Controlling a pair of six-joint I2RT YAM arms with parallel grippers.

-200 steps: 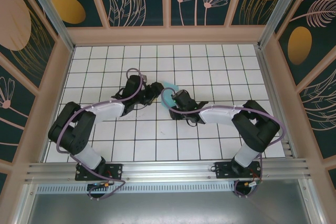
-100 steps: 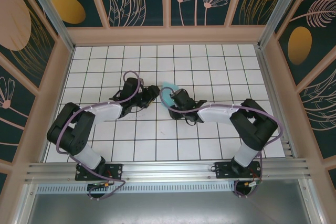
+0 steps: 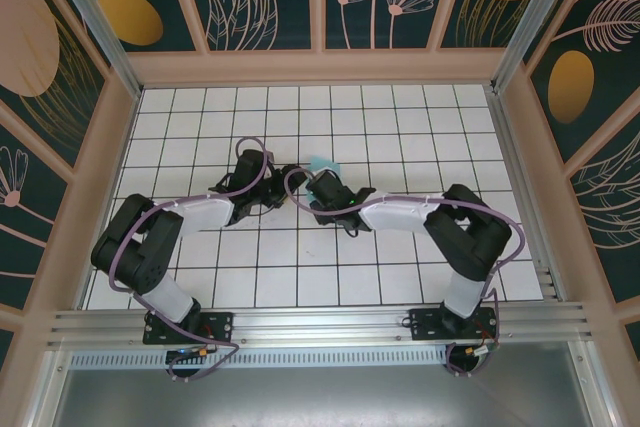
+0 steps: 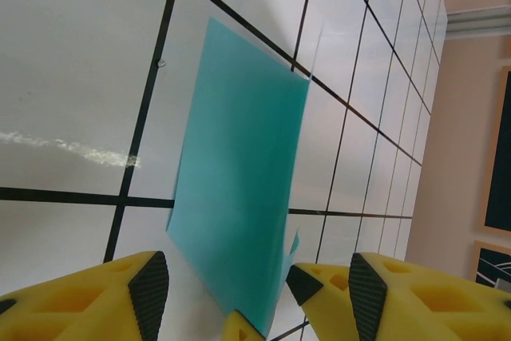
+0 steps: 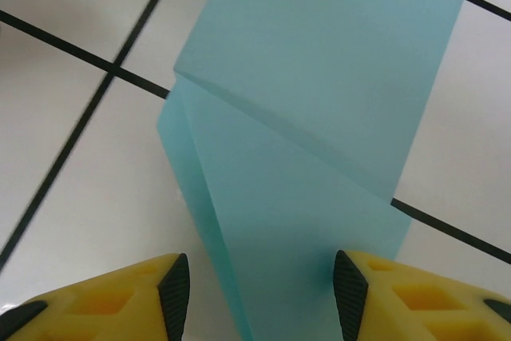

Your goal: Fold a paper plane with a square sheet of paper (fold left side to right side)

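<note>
The square sheet of paper (image 4: 239,165) is thin turquoise paper, folded over on itself and lying on the white grid table (image 4: 72,61). In the right wrist view a diagonal crease runs across the paper (image 5: 319,77). From above, only a small part of the paper (image 3: 322,162) peeks out behind the two wrists. My left gripper (image 4: 255,301) is open at the paper's near end, with its jaws on either side of it. My right gripper (image 5: 262,297) is open too, and the paper runs on between its two pads. In the top view the left gripper (image 3: 278,190) and right gripper (image 3: 312,187) nearly meet.
The tiled table (image 3: 400,127) is ringed by a low beige wall (image 3: 320,67) with patterned panels behind. A metal rail (image 3: 320,327) runs along the near edge by the arm bases. Bare tiles lie to the left, right and front of the grippers.
The right arm has slid left toward the left gripper and its jaws have widened. It now covers more of the paper, so less of the sheet shows from above. The left gripper has barely moved.
</note>
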